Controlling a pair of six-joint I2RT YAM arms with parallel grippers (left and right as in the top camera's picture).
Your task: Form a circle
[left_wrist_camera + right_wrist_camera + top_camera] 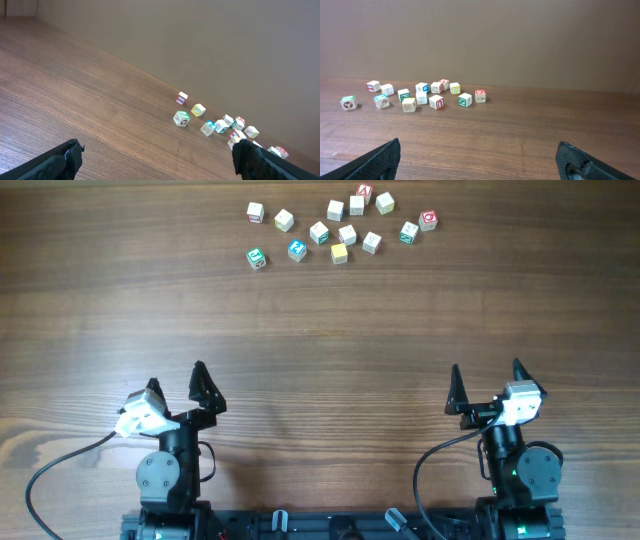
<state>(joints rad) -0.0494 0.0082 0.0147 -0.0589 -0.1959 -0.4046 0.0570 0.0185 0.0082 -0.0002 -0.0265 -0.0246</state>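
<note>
Both pairs of fingers stand spread wide and hold nothing. The left fingers point(203, 385) and the right fingers point(457, 388) hover low over the wooden surface point(320, 350), well apart from each other and pointing towards its far side.

The wooden cubes point(347, 234) lie far ahead of both pairs, in a loose scattered band and not in a ring. Sideways, the band sits between the two pairs. None of the cubes touches a finger.

On the side of the band nearest the fingers sit a green-faced cube point(257, 257), a blue-faced cube point(297, 249) and a yellow cube point(339, 252), in a rough row with small gaps between them. The green-faced one lies closest to the left fingers' line. A red-faced cube point(428, 220) marks the end closest to the right fingers' line, and another red-faced cube point(363, 192) lies farthest from both pairs.

From the left wrist, the cubes show ahead and to the right of the fingers. From the right wrist, they show ahead and left of the midline between the fingers, before a plain brown wall point(520, 40).
</note>
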